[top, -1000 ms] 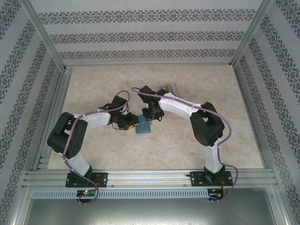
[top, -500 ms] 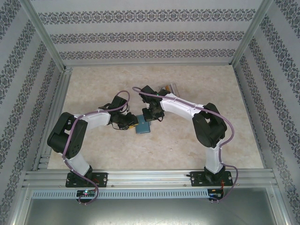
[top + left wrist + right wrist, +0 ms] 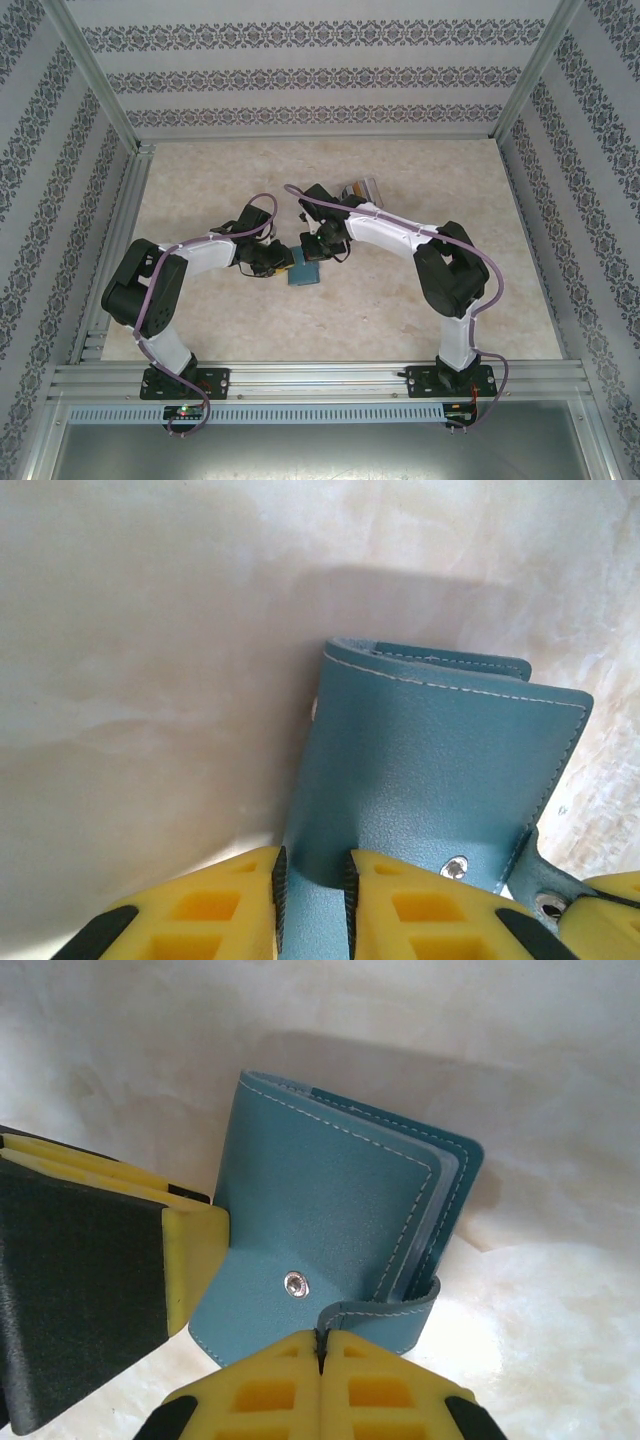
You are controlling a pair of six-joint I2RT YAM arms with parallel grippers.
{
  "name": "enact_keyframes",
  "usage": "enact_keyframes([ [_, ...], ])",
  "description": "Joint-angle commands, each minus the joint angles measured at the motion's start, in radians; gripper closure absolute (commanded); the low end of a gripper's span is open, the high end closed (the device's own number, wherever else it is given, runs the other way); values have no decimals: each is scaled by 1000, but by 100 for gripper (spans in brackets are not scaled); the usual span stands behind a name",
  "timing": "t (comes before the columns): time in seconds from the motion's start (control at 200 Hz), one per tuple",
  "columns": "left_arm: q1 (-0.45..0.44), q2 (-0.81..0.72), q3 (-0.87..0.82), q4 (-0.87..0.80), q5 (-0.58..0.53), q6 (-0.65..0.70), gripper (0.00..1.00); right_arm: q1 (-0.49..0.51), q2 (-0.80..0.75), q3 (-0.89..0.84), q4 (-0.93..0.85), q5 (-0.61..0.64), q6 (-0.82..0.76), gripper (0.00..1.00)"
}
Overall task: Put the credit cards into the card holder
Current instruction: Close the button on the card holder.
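Note:
The teal card holder (image 3: 303, 270) lies mid-table between both grippers, and it looks closed. My left gripper (image 3: 277, 262) is partly open at the card holder's (image 3: 430, 770) left side, with a fold of teal leather between its yellow fingers (image 3: 230, 905). My right gripper (image 3: 320, 1338) is shut on the thin snap strap (image 3: 385, 1312) that curls off the card holder (image 3: 320, 1200). The pale snap stud (image 3: 296, 1284) is uncovered. The credit cards (image 3: 362, 187) lie fanned farther back, behind the right wrist and partly hidden by it.
Both arms bend inward and meet at the table's middle. Patterned walls and metal posts (image 3: 100, 100) enclose the beige table (image 3: 450, 180) on three sides. A metal rail (image 3: 320, 378) runs along the near edge.
The card holder and both grippers stay in almost the same spot. The right arm's elbow has drifted slightly to the right.

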Motion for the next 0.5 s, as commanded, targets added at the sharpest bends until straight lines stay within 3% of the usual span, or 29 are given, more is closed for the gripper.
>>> enact_keyframes([
  [0.0,-12,15,13,-5,-16,14,75,-2,14,-9,15,-39,16,100],
  [0.495,-12,10,1,14,-10,0,79,17,102,56,-18,-11,16,100],
])
